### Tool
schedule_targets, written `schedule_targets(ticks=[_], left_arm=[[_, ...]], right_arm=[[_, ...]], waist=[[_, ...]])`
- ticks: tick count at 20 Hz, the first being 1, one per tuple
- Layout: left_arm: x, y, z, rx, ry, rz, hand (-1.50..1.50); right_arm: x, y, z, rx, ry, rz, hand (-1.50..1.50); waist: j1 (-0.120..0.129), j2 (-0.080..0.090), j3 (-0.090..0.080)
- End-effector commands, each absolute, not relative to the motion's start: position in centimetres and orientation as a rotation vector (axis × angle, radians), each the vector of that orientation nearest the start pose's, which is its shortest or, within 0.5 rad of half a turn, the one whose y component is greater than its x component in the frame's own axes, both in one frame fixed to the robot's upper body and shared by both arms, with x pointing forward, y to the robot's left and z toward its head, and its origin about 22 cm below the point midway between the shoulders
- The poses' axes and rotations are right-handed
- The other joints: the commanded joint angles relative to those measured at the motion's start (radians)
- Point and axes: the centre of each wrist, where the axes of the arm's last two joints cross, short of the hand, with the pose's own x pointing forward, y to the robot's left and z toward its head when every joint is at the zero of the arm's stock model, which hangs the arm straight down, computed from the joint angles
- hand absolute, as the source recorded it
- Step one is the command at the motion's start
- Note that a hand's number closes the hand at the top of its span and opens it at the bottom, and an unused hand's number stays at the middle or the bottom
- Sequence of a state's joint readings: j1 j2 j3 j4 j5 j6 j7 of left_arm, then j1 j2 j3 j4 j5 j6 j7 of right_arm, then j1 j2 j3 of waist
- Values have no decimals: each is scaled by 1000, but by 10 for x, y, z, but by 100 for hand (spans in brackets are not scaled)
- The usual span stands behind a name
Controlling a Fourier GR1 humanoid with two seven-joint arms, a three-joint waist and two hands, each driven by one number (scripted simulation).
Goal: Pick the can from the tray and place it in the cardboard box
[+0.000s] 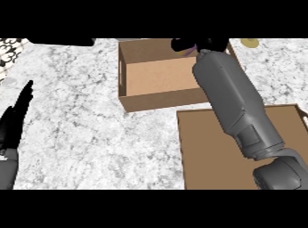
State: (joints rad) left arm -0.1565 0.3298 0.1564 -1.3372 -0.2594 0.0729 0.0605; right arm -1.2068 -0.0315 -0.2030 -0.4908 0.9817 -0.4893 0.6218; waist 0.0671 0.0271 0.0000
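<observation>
just purple can (195, 49) beneath right hand (199, 44)

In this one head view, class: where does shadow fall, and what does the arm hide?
Head view: light is even, no glare; the cardboard box has a darker left inner wall; the right hand over its far corner, with the forearm, hides the can.

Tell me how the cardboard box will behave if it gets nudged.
The cardboard box looks thin-walled and open-topped, so it is probably light and may slide on the smooth marble counter. Broad and low, it seems unlikely to tip. Its walls would likely flex.
</observation>
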Motion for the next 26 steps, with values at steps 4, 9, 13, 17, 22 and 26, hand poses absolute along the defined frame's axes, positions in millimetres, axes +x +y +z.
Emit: schedule_targets(ticks=[4, 9, 13, 17, 22, 26], left_arm=[[286, 335, 34, 585, -1429, -265, 0], [275, 331, 21, 602, -1426, -240, 0], [286, 338, 32, 588, -1403, -268, 0], [290, 340, 36, 633, -1413, -233, 0], [256, 351, 7, 642, -1374, -218, 0], [259, 366, 10, 638, -1355, -202, 0]], right_arm=[[460, -101, 117, -949, -1254, 245, -150], [464, -100, 136, -975, -1411, 182, -150], [465, -107, 136, -997, -1541, 67, -150], [468, -115, 157, -957, -1606, -119, -150], [464, -136, 143, -891, -1651, -209, -150], [459, -162, 156, -864, -1659, -221, -150]], waist=[[14, 5, 1], [6, -2, 1], [2, 3, 1], [-23, -8, 1], [-46, -24, 1], [-81, -35, 0]])
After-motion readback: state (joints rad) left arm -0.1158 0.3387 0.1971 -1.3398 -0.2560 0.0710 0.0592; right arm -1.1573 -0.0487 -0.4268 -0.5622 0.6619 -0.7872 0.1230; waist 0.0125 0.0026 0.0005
